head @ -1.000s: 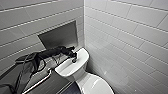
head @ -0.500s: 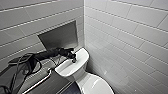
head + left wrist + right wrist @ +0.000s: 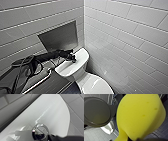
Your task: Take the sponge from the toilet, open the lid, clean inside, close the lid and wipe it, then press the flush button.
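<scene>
Left arm sunk lower at frame left, left hand (image 3: 72,59) at the flush button (image 3: 40,131) on the toilet (image 3: 71,68) tank, centre frame, its opening cannot be told, right hand (image 3: 133,138) gripping the sponge (image 3: 140,115), lid (image 3: 96,86) down.

In the left wrist view the button (image 3: 41,130) is cut off at the picture's edge; in the head view it is hidden under the left gripper (image 3: 72,58). There the lid (image 3: 96,86) is cut off at the lower edge. The sponge (image 3: 139,115) is cut off on several sides.
</scene>
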Controlling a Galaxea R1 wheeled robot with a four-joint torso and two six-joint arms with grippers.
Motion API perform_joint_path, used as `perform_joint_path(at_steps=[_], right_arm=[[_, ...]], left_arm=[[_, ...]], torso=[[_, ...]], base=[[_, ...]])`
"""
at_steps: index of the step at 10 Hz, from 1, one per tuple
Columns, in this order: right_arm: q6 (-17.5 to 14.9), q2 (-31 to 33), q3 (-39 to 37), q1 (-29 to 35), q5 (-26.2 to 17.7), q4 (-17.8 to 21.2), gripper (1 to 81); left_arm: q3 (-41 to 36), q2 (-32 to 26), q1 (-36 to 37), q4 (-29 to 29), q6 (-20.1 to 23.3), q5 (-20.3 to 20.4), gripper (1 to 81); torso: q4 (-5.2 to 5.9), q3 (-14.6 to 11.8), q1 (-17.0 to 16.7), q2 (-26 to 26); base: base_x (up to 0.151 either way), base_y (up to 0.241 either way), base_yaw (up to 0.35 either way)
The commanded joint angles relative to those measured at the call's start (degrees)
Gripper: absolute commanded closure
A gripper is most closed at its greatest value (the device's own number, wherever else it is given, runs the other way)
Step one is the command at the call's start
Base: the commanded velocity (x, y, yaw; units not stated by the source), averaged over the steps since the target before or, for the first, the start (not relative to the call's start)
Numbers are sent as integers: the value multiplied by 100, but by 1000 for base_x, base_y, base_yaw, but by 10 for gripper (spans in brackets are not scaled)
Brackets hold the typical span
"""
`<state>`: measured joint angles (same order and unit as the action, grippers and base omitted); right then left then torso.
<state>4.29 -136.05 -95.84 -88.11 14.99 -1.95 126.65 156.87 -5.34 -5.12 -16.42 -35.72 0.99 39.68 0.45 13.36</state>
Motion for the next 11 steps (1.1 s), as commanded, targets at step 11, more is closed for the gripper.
perform_joint_path(at_steps=[11], right_arm=[[-7, 128, 155, -124, -392, -42, 811]], left_arm=[[519, -507, 881, 248, 34, 311, 811]], torso=[[0, 99, -5, 0]], base=[[0, 0, 0]])
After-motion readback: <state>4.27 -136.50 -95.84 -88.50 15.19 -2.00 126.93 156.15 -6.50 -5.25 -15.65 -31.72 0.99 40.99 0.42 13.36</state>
